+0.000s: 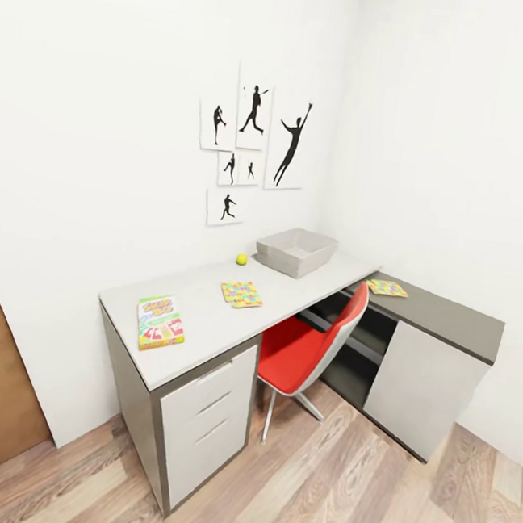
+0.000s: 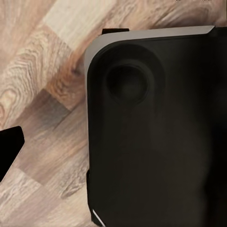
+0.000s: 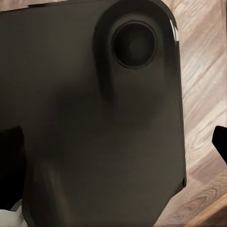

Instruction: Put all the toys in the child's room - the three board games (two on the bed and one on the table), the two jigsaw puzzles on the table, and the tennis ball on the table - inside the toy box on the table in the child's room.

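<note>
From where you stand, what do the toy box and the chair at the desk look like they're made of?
The toy box looks like grey, slightly translucent plastic: thin sloping walls, rolled rim, dull sheen. The chair seems to have a moulded shell, glossy red inside and white-grey outside, probably plastic, on thin pale legs that could be metal; the render leaves that open.

on the table (image 1: 194, 351), board game (image 1: 160, 322) nearest, jigsaw puzzle (image 1: 241, 293) mid, tennis ball (image 1: 241, 259) just left of toy box (image 1: 296, 252) farthest.
</note>
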Robot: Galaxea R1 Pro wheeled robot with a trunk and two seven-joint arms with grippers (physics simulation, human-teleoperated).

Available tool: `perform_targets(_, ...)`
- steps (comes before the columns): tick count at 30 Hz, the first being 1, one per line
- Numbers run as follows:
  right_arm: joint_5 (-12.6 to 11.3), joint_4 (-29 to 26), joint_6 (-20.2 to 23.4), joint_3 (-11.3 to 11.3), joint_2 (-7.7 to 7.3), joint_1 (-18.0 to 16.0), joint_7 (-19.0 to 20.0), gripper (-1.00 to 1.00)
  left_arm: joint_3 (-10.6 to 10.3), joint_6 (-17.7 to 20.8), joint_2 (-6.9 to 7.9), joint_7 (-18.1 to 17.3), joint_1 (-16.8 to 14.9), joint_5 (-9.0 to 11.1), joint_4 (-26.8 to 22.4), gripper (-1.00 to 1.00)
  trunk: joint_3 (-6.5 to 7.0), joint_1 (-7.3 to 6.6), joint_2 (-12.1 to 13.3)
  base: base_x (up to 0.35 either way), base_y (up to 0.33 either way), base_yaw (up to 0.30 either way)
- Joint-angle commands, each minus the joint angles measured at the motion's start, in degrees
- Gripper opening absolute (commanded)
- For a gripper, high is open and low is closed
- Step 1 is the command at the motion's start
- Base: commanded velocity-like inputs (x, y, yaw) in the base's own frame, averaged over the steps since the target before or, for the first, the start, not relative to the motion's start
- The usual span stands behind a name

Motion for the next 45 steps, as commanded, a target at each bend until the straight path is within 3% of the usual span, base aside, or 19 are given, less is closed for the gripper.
perform_targets(1,-0.94,0.01,-0.27,-0.05,-0.05,-0.01,-0.01,1.0,-0.03,-0.2,0.06,0.0,-0.03,-0.01,-0.01,1.0,-0.06,0.0,-0.02,0.0,0.0,-0.275)
perform_targets(10,-1.83,0.01,-1.67,-0.07,-0.21,-0.01,-0.01,1.0,-0.07,-0.8,0.24,0.0,-0.06,-0.07,-0.05,1.0,-0.27,0.0,-0.02,0.0,0.0,-0.275)
perform_targets(28,-2.16,0.01,-1.9,-0.07,-0.27,0.01,-0.01,1.0,-0.11,-2.27,0.85,0.0,-0.06,-0.08,-0.05,1.0,2.54,-3.95,7.2,0.0,0.0,-0.272)
perform_targets(36,-1.46,-0.04,-2.03,0.11,0.27,-0.01,-0.01,1.0,-0.25,-2.27,0.94,0.0,-0.06,-0.08,-0.05,1.0,3.9,-5.71,10.4,0.0,0.0,-0.073)
perform_targets(45,-1.11,-0.07,-2.03,0.2,0.27,-0.02,-0.01,1.0,-3.05,-2.36,0.94,0.01,-0.06,-0.08,-0.05,1.0,5.51,-7.69,14.01,0.0,0.0,-0.005)
